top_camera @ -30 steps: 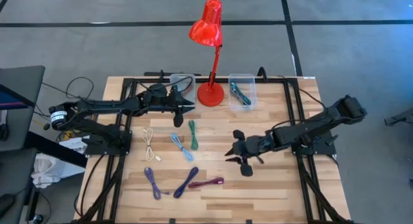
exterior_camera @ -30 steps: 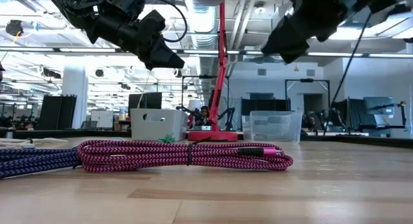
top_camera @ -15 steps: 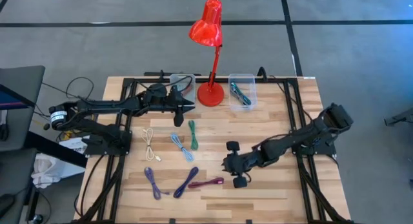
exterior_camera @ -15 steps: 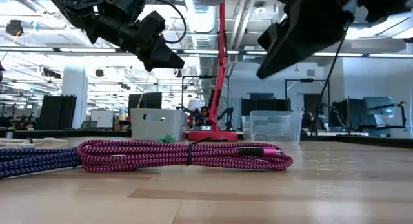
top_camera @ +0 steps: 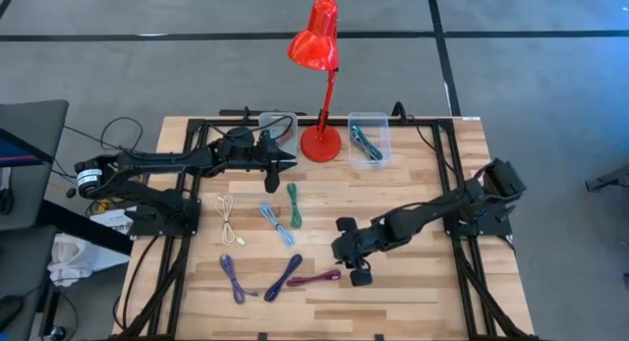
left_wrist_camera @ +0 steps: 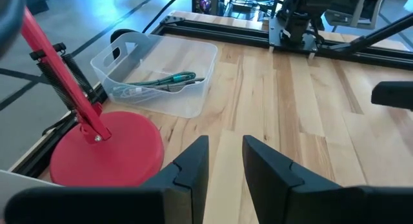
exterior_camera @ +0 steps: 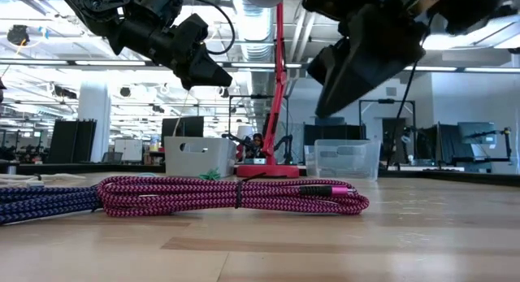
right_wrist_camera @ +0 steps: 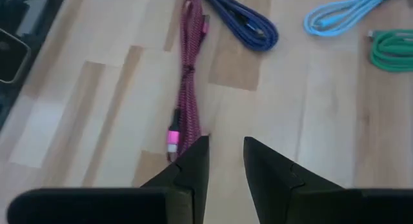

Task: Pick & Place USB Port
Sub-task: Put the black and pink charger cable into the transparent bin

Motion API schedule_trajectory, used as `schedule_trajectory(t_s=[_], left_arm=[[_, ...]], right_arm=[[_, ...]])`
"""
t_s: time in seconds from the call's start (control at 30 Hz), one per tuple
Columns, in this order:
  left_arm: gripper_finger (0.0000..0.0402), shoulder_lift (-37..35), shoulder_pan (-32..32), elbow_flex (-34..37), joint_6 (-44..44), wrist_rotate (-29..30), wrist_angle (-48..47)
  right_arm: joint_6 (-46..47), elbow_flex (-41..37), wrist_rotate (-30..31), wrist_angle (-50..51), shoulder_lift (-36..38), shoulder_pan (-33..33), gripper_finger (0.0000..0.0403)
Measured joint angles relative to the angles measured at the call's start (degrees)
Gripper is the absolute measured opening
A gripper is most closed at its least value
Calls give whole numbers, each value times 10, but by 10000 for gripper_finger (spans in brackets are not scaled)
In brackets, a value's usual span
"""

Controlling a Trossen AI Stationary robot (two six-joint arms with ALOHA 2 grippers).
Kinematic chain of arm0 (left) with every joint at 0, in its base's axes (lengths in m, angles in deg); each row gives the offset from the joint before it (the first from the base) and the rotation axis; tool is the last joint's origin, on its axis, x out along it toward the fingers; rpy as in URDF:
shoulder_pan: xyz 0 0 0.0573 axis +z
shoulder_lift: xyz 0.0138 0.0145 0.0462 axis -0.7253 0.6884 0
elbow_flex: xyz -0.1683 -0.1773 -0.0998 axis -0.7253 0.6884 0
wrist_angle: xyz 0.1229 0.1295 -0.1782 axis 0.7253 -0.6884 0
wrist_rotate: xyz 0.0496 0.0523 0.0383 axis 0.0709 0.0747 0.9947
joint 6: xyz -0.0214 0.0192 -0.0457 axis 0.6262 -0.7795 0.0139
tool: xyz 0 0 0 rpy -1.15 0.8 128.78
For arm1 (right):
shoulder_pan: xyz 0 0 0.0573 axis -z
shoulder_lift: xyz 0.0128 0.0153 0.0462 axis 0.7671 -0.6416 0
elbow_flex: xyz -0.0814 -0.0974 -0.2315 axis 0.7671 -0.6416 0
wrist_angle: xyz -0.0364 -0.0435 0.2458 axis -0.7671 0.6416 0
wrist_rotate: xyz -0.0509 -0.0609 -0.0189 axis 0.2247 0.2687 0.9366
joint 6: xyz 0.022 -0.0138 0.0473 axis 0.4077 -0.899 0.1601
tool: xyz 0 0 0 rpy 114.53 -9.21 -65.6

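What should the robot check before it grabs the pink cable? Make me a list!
1. Right gripper holds nothing: ok, a gap shows between its fingers and nothing sits in it.
2. Right gripper is near the pink cable: ok, it hangs just beside the cable's end, above the table.
3. Pink cable lies free: ok in the high view, though the dark blue cable ends close to its far end.
4. Gripper is low enough to grasp: not ok, the low view shows it well above the cable.
5. Left gripper is out of the way: ok, it hangs near the red lamp.
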Motion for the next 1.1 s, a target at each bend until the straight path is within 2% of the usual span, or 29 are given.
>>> schedule_trajectory(t_s=[0.17, 0.3, 0.47, 0.57, 0.67, 0.9, 1.1], left_arm=[[95, 0, 0, 0, 0, 0, 0], [95, 0, 0, 0, 0, 0, 0], [95, 0, 0, 0, 0, 0, 0], [95, 0, 0, 0, 0, 0, 0], [95, 0, 0, 0, 2, 0, 0], [95, 0, 0, 0, 2, 0, 1], [95, 0, 0, 0, 4, 0, 1]], right_arm=[[5, -1, 59, 4, -9, 8, 108], [5, 0, 86, -4, -19, 7, 153], [-11, 0, 90, 2, -43, 7, 219], [-12, 1, 89, -7, -59, 9, 239], [-12, 0, 87, -3, -66, 12, 239], [-10, 1, 73, -12, -48, 12, 214], [-15, 0, 105, -2, -44, 23, 205]])
